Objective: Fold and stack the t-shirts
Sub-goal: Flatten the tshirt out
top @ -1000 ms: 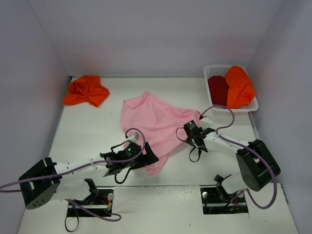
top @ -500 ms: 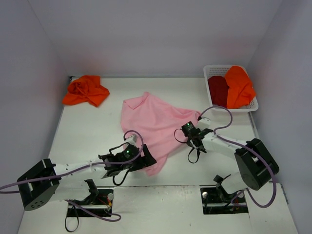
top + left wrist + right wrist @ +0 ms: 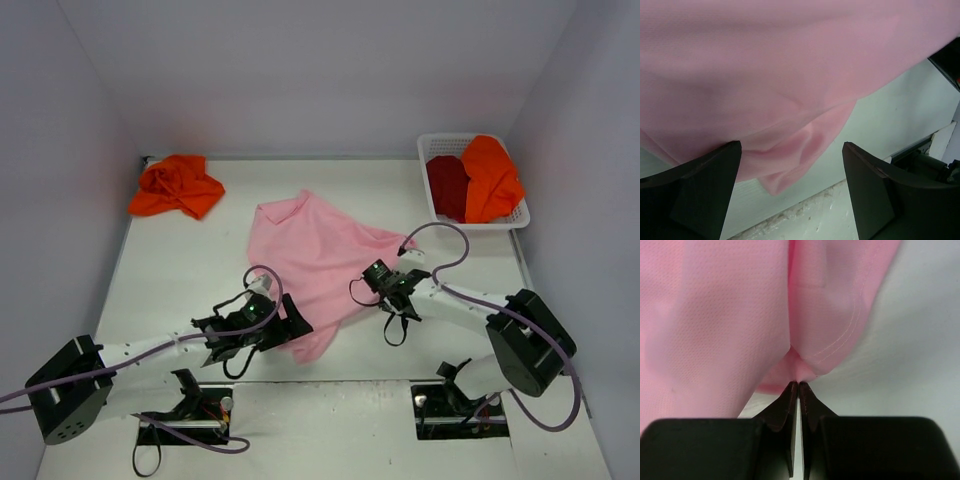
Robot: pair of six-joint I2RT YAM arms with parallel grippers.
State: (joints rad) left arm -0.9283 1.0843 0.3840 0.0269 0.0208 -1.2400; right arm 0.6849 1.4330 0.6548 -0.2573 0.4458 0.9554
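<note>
Right claw: your right gripper (image 3: 798,384) has its jaws pressed together, with a small fold of the light pink t-shirt (image 3: 310,250) bunched at their tips.
Right claw, place: in the overhead view you find it right of centre, on the shirt's right-hand edge.
Left claw: your left gripper (image 3: 791,147) stands wide open and holds nothing.
Left claw, place: in the overhead view it lies at lower centre-left, at the shirt's lowest corner.
Pink shirt against left claw: in the left wrist view the cloth fills the upper frame. A loose corner hangs down between the two fingers and overlaps the left one, but contact is unclear.
Pink shirt, lie: it is spread rumpled and unfolded across the middle of the table (image 3: 180,270), between your two claws.
Orange t-shirt (image 3: 178,185): crumpled at upper left, well apart from both claws.
Basket (image 3: 432,145): at upper right, holding the dark red t-shirt (image 3: 447,185) on its left side and a second orange t-shirt (image 3: 490,178) draped over its right rim.
</note>
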